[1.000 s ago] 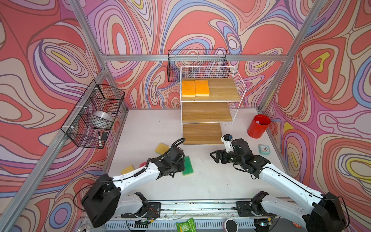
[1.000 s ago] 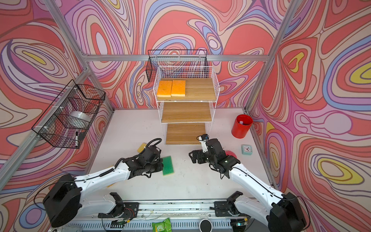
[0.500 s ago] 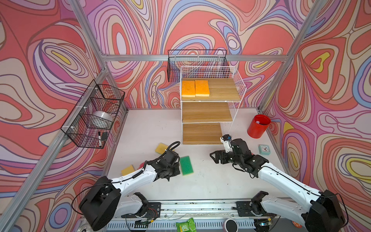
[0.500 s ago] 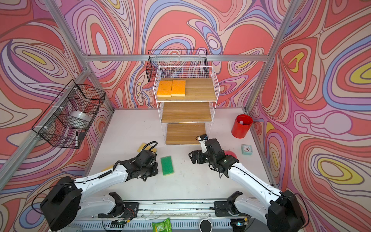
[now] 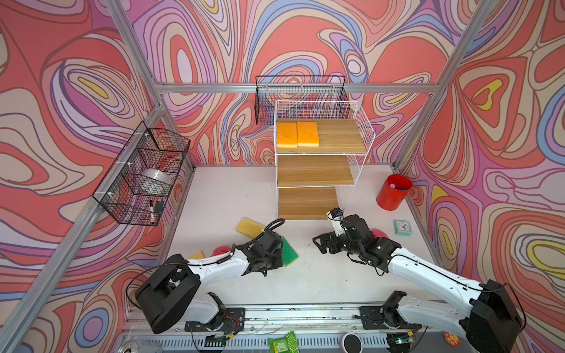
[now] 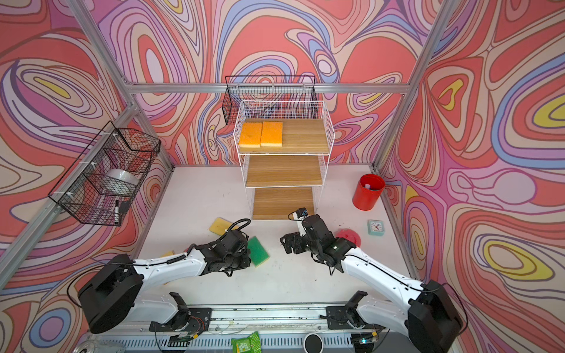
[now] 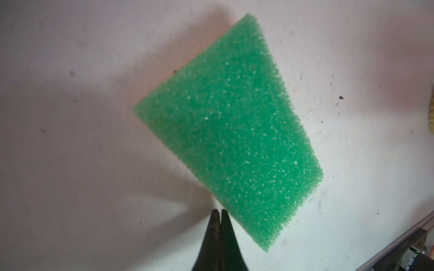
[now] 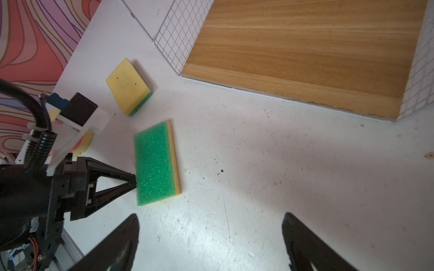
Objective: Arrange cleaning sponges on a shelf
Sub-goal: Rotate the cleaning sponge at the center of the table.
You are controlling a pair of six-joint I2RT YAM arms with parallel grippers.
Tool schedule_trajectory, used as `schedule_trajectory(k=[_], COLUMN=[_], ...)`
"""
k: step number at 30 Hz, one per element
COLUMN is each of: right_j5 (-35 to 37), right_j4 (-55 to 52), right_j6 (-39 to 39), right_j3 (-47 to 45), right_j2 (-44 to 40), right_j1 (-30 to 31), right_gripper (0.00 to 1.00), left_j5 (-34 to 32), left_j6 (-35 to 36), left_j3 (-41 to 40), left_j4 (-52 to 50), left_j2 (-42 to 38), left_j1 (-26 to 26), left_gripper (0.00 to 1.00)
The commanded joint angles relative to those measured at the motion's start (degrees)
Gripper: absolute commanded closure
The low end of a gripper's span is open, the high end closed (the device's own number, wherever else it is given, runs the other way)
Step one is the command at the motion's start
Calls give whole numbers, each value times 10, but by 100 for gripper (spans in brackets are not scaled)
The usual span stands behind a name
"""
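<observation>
A pale table (image 5: 229, 195) filled the lower half of both top views, boxed in by walls of swirling pink and red. At the centre of the frame, against the back wall, stood a white wire shelf (image 5: 315, 171) with three stepped wooden boards. My two white-and-black arms reached in from the bottom edge.

My left gripper (image 7: 218, 213), lower centre-left, was clenched with nothing between its fingers. Its tips touched the edge of a green-topped sponge (image 5: 289, 252), which lay flat on the table, green face up, below and left of the shelf's lowest board. My right gripper (image 8: 210, 218), lower centre-right, was spread wide and empty above bare table, apart from that sponge.

A red cup (image 5: 393, 192) stood on the table right of the shelf. Two orange-topped sponges (image 5: 286, 134) (image 5: 307, 133) lay side by side, touching, on the left part of the top board. A yellow-faced sponge (image 5: 249, 227) lay on the table up and left of the green one. A pink round sponge (image 6: 348, 237) showed partly behind my right arm. A small mint clock (image 5: 402, 227) sat near the right wall.
</observation>
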Motion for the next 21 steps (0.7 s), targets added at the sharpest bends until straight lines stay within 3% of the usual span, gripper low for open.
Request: schedule_trajectory(k=[1,8,15,17,21], right_j5=[8,6,-53,-64,-98], right_j4=[12,-7,-9,-15,-1], right_j6=[-17,-89,-174,-205,-247], right_j3=[10,33,73,94,119], right_j2=[6,57,135,164,218], right_j1=[9,61,64,65,65], right_gripper=[2,2,2,2,2], left_j5=[-3,-37,-92,-100,-94], left_j6=[-13,5,24,31,40], left_j3=[23,19,21,21,10], left_j4=[21,-48,-164,-193,-225], left_j2=[7,-72,-208,-242,-288], left_j1=[-5,-5,-2,6,32], left_gripper=[100,100,55,47,42])
